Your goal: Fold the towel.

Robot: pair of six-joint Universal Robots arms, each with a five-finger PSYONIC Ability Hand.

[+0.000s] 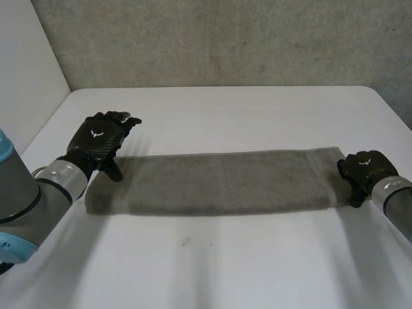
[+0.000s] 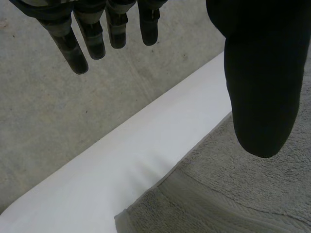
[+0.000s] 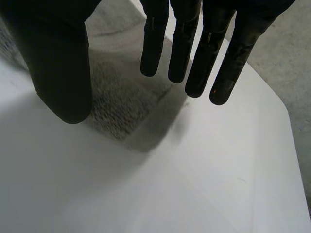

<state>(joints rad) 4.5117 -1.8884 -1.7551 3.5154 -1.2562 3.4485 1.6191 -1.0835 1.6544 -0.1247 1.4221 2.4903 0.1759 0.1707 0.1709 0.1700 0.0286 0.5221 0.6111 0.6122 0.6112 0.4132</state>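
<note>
Grey terry towel lies as one long, narrow band across the centre of the frame in the head view. It lies flat on the white surface, with its short ends at centre left and centre right. It appears to be doubled lengthwise, so the step in hand is probably to carry one short end over the other.

**Left robot hand**: positioned at centre left of the frame, over the far corner of the towel's left end. In the left wrist view its fingers are straight and clear of the cloth, and its thumb hangs above the hem. Nothing is pinched. Whether the thumb touches the cloth cannot be confirmed.

**Right robot hand**: positioned at centre right, at the towel's right short end. In the right wrist view its fingers are straight and side by side, with the thumb held apart. The towel corner lies below the gap between them. Nothing is grasped.

**Possible faults from this state:**
- Single-layer pickup. If the towel is doubled, a shallow pinch may catch the upper layer alone, and the band would open when lifted.
- Skewed fold. Each robot hand stands at one corner, so the unheld corner of a lifted end may sag and land out of line.
- Drag. Terry cloth grips the surface, so a low lift may pull the whole band along and bunch it.
- Missed grasp. Fingers closing beside the hem would meet bare surface only.
</note>
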